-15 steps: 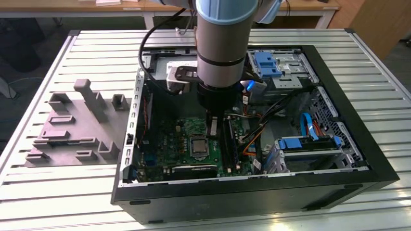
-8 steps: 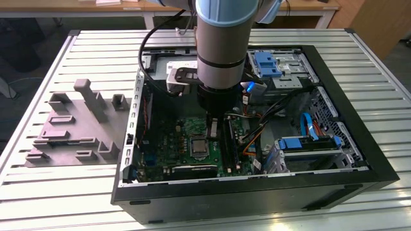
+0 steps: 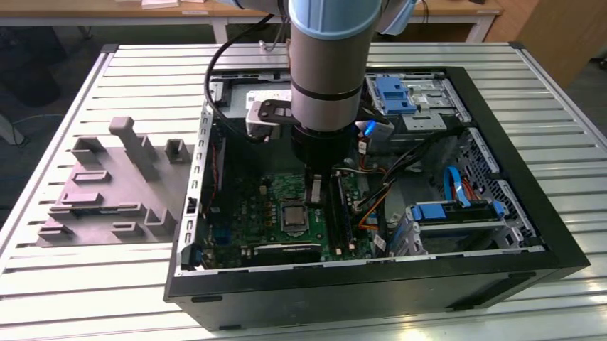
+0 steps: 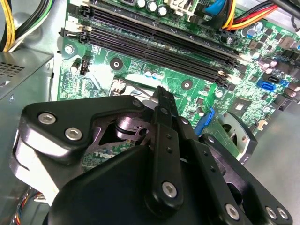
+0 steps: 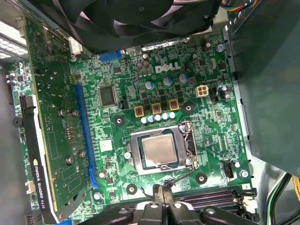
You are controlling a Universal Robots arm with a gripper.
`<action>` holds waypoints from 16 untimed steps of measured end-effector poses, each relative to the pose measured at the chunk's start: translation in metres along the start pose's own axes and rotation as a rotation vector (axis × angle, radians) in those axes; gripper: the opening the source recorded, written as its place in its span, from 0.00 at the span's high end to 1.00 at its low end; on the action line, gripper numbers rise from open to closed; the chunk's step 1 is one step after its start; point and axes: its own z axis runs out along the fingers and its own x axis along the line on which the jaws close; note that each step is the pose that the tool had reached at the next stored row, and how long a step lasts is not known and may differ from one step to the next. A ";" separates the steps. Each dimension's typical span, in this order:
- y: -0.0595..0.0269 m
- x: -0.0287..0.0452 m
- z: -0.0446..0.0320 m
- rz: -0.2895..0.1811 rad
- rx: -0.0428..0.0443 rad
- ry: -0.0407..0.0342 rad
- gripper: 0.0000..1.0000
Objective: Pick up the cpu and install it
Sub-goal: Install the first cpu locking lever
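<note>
We see an open black computer case (image 3: pixel 531 213) lying on its side on a slatted metal desk (image 3: pixel 57 284), centre of the exterior view, with the green motherboard (image 3: pixel 249 213) exposed in its lower-middle part. The robot arm (image 3: pixel 328 64) comes down from the top of that frame into the case, its lower end just above the board. The cpu (image 5: pixel 160 152) sits in the silver metal-framed socket (image 5: pixel 187 143) in the first wrist view, lower centre of the frame, its pale metal top flat and square to the frame around it. In the exterior view the cpu (image 3: pixel 293 215) shows as a small pale square on the board, just below the arm's end. The tool (image 5: pixel 160 193) enters at the bottom edge of the first wrist view, its black fingertips (image 5: pixel 156 192) drawn together with nothing between them, near the socket's edge but apart from the chip. In the second wrist view the tool's (image 4: pixel 159 93) black linkage takes the lower half, its tip pointing toward the long black memory slots (image 4: pixel 154 42) that cross the upper part. A graphics card (image 5: pixel 51 117) stands along the left of the first wrist view, a black fan (image 5: pixel 140 18) at the top. A grey moulded fixture (image 3: pixel 109 188) rests on the desk at the left of the exterior view, right beside the case.
</note>
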 end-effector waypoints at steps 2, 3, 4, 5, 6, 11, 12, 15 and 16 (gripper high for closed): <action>0.0000 0.0000 0.0000 0.000 0.0004 -0.0001 0.89; 0.0000 0.0000 0.0000 0.000 0.0006 -0.0002 0.89; 0.0000 0.0000 0.0000 0.000 0.0008 -0.0002 0.89; 0.0000 0.0000 0.0000 0.000 0.0011 -0.0002 0.89; 0.0000 0.0000 0.0000 0.000 0.0012 -0.0003 0.89; 0.0000 0.0001 0.0004 -0.015 0.0036 -0.0006 0.89; 0.0000 0.0003 0.0008 -0.025 0.0045 -0.0008 0.89; -0.0001 0.0018 0.0034 -0.034 0.0054 -0.0010 0.89; -0.0001 0.0024 0.0043 -0.037 0.0056 -0.0008 0.89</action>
